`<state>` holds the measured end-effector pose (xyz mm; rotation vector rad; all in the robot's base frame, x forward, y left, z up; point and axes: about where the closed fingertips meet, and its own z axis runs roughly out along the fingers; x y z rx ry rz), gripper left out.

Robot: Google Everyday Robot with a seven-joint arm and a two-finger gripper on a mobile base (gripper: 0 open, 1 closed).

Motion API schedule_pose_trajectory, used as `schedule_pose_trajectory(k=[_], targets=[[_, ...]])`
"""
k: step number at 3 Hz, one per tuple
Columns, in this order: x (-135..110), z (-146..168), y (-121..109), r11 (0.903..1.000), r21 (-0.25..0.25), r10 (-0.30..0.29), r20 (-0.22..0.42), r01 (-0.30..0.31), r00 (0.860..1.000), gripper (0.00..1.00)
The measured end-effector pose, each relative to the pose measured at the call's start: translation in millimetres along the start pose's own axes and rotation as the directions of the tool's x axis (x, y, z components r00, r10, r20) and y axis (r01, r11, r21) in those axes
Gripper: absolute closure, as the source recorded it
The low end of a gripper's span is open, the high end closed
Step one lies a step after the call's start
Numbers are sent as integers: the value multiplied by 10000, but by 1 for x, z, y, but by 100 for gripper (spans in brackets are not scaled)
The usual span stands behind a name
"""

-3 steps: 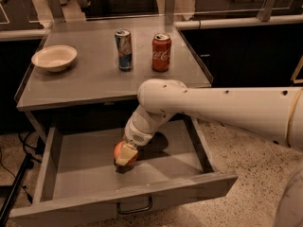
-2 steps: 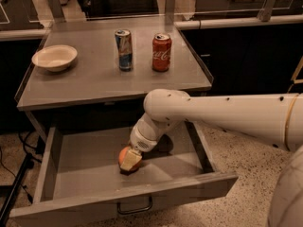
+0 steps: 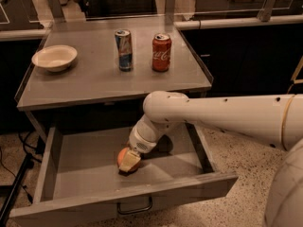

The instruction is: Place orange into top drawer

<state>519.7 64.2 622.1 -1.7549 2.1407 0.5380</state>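
Note:
The top drawer (image 3: 85, 160) stands pulled open below the grey tabletop, its small dark loop handle (image 3: 135, 208) at the centre of the flat front. The orange (image 3: 121, 156) is inside the drawer, low over or on its floor near the middle front. My gripper (image 3: 129, 162) reaches down into the drawer from the right, its pale fingers (image 3: 129, 161) opening around the orange and covering its right side. My white arm (image 3: 213, 115) crosses above the drawer's right half.
On the grey tabletop (image 3: 94, 82) stand a white bowl (image 3: 54, 57) at the left, a blue can (image 3: 124, 49) and a red cola can (image 3: 161, 52) at the middle back. Dark cables lie on the speckled floor at the left.
My gripper with the orange has shifted slightly to the right and down inside the drawer. The arm's elbow has moved a little to the right.

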Motion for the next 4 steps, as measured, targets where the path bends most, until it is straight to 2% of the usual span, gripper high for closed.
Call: schedule_pose_trajectory(k=[2, 3, 4], targets=[[0, 0, 0, 10000, -1, 0, 0, 0, 10000, 27], [0, 0, 0, 10000, -1, -1, -1, 1, 10000, 0], [0, 0, 0, 10000, -1, -1, -1, 1, 10000, 0]])
